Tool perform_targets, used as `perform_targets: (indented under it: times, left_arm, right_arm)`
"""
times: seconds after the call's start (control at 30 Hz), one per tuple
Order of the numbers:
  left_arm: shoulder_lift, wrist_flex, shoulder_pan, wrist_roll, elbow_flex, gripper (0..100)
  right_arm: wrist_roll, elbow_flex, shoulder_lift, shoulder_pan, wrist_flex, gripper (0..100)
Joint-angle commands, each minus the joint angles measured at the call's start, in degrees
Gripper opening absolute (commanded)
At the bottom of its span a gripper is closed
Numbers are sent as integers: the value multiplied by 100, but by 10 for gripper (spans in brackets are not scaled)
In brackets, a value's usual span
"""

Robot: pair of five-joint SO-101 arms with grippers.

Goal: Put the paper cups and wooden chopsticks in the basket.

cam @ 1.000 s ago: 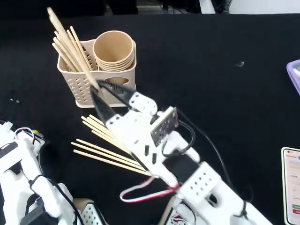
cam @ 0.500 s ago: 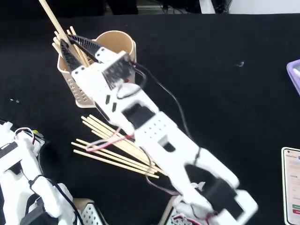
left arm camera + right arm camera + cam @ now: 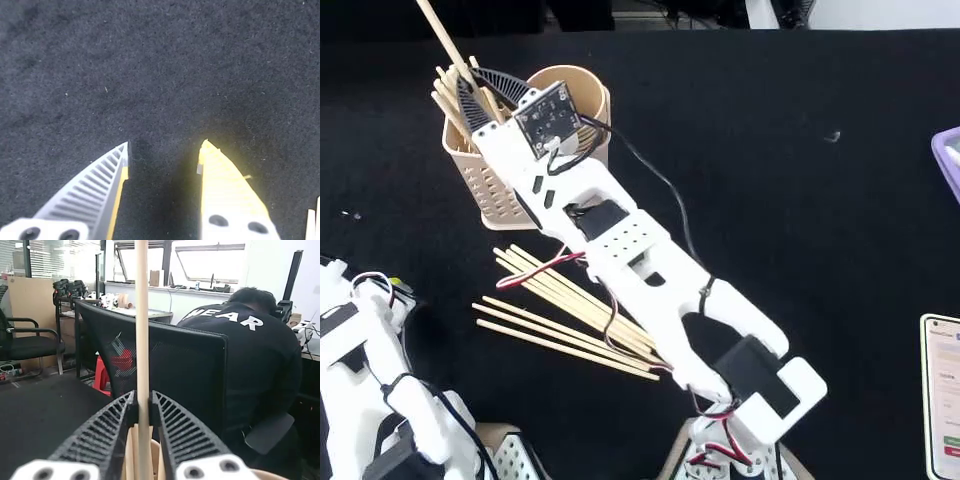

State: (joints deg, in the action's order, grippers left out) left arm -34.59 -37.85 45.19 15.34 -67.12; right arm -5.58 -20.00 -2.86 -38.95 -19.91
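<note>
Over the basket (image 3: 485, 195), the right hand (image 3: 472, 92) pinches one chopstick (image 3: 442, 30), probably light, stiff and slippery, best gripped mid-shaft, while loose chopsticks (image 3: 565, 320) lie on the surface (image 3: 770, 150) nearby and the left hand (image 3: 162, 147) hangs spread.

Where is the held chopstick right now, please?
In the high view, the chopstick stands tilted over the basket, beside the paper cups, clamped in the right gripper.

Your right arm (image 3: 640, 260) stretches far out across the table (image 3: 800, 200), its jaws pinched tight on one chopstick (image 3: 142, 315). Your left arm (image 3: 365, 390) sits folded at the near edge, jaws apart, pointing down at the table.
</note>
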Motion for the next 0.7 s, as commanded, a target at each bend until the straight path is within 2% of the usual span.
perform_targets:
  times: [0.0,0.4,0.53,0.67]
  left_arm:
    - [-141,62,-75,0,136,224]
    - [-141,62,-75,0,145,224]
    - [-141,62,-75,0,154,224]
    - [-141,62,-75,0,154,224]
  right_arm:
    - [53,215,40,-123,-141,11]
    - [53,-268,31,-132,-105,17]
    - [53,-259,75,-167,-105,90]
    - [53,-233,75,-246,-105,89]
